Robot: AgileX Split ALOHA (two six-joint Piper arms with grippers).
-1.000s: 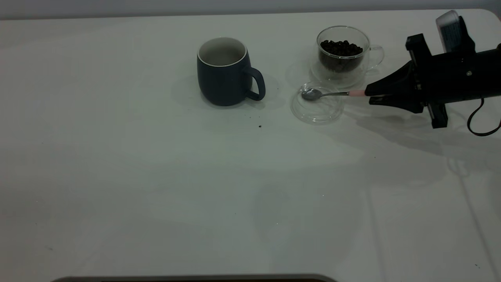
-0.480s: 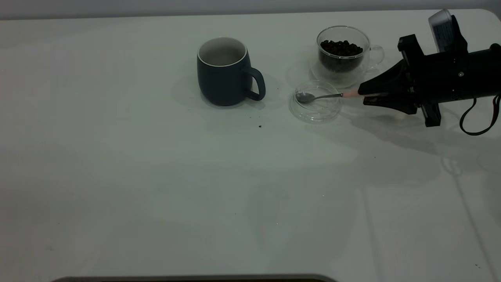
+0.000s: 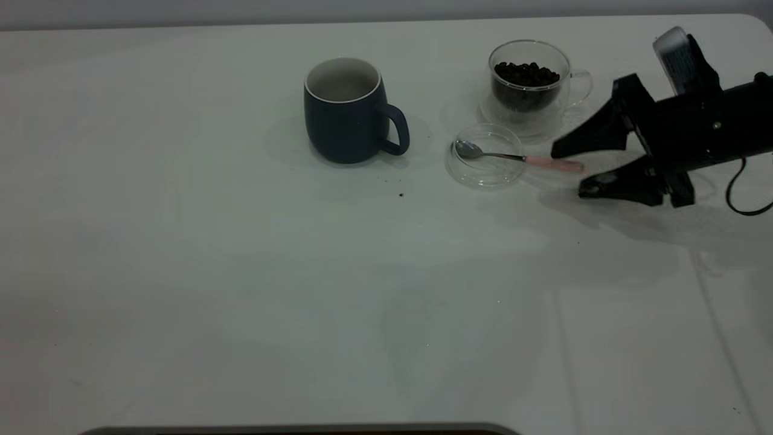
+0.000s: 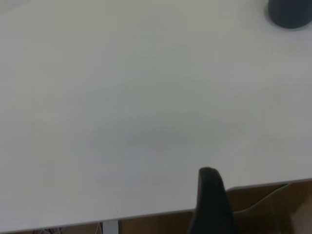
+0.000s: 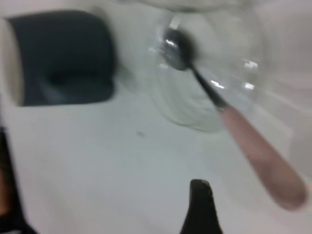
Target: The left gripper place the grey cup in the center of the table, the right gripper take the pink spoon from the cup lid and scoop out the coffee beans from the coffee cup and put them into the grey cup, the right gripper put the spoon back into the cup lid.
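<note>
Dark on white.
Blue-grey cup [image 3: 345, 115] with pale inside and white rim; clear glass cup [image 3: 530, 84] of brown-black beans [image 3: 525, 74]; pink-handled silver spoon [image 3: 519, 158]; black tool [image 3: 583, 169]; speckled white tabletop [image 3: 241, 272].

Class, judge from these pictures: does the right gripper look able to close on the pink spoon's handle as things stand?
Probably yes. The right gripper is open, and the pink spoon has its handle end lying between the jaws, with nothing in between.

Most of the table [image 3: 241, 290] is wide open. Only clutter is the far strip: grey cup [image 3: 347, 112], cup lid [image 3: 483, 172] with pink spoon [image 3: 519, 158], coffee cup [image 3: 530, 84] just behind, gap looks tight-ish.
</note>
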